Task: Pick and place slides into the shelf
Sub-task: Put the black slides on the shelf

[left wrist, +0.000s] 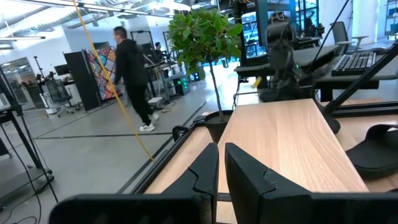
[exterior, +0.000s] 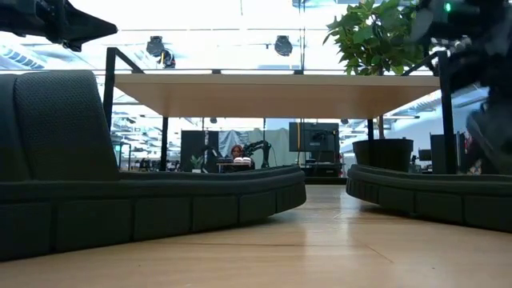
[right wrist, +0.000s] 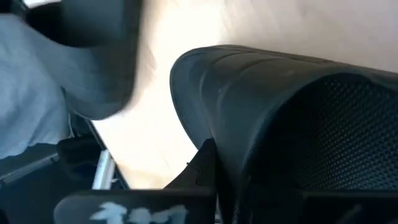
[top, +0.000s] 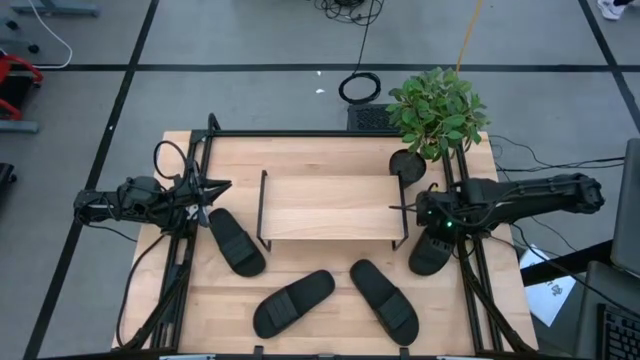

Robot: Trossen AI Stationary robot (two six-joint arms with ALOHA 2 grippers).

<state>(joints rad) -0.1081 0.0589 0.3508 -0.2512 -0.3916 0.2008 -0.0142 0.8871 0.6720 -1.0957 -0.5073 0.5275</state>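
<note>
The right gripper (top: 432, 238) was clamped on the rightmost slide (top: 430, 252) just right of the shelf (top: 330, 205). The left gripper (top: 205, 190), its fingers nearly together and empty, hovered left of the shelf; three slides lay on the table (top: 320, 320)
</note>
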